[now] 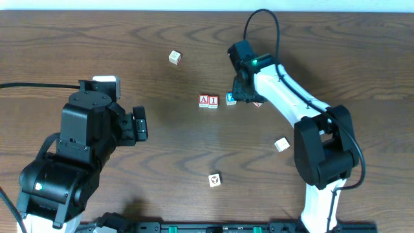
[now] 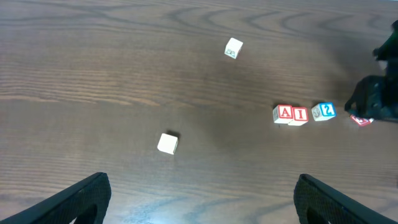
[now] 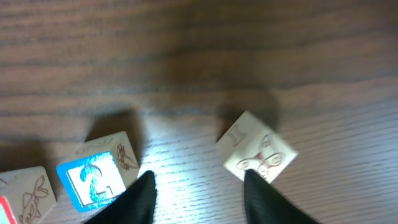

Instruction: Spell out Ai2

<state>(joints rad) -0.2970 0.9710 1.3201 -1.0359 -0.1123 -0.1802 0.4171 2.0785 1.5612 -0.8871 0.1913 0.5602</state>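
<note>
Hovering over the table [image 1: 97,39], right hand [image 3: 199,190] open and empty, just beside the 2 block [image 3: 90,177]. A [image 1: 204,100] and I [image 1: 213,101] touch; 2 block sits just beside I. Left hand [image 2: 202,199] open, well apart.

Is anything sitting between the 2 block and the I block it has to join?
Nothing visible: only bare table separates the 2 block from the I block. The stray block lies on the 2 block's other side, near the right gripper.
</note>
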